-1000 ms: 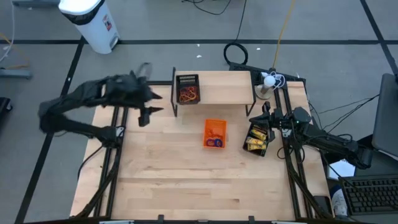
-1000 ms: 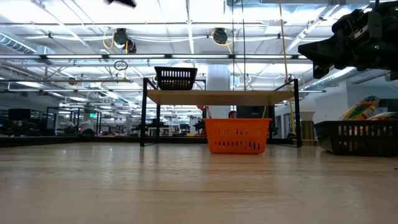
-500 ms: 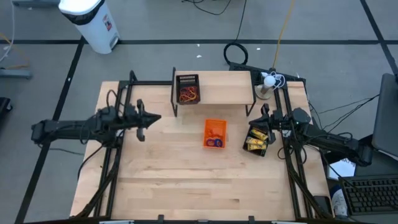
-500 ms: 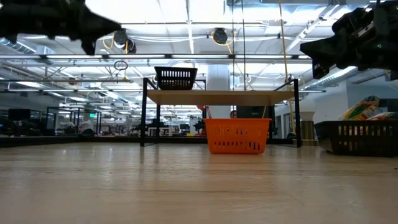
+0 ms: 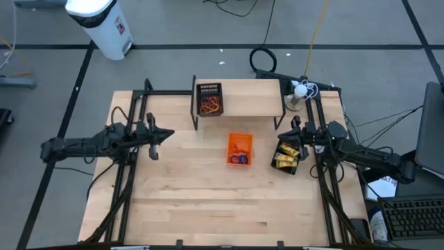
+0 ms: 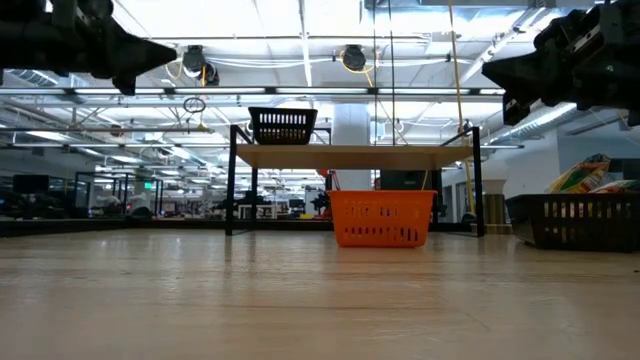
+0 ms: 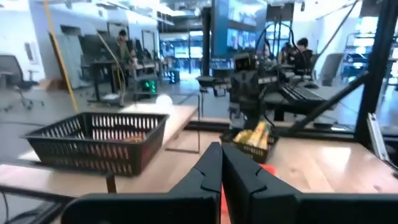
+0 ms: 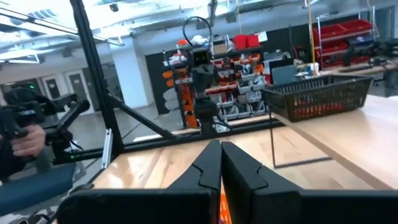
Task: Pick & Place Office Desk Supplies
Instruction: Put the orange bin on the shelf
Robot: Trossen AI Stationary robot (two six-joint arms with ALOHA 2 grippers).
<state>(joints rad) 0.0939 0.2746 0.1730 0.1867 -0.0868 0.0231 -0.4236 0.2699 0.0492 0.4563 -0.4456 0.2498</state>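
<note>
While my left gripper (image 5: 168,133) hangs closed and empty over the table's left side, my right gripper (image 5: 294,125) waits, closed too.
Bands fill the black basket (image 5: 209,99) on the shelf (image 5: 253,101); rings lie in the orange basket (image 5: 239,149); yellow packets (image 5: 286,154) sit under my right gripper.

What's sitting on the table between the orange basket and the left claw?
Nothing: in the high view, only bare table lies between the orange basket and the shut left gripper.
</note>
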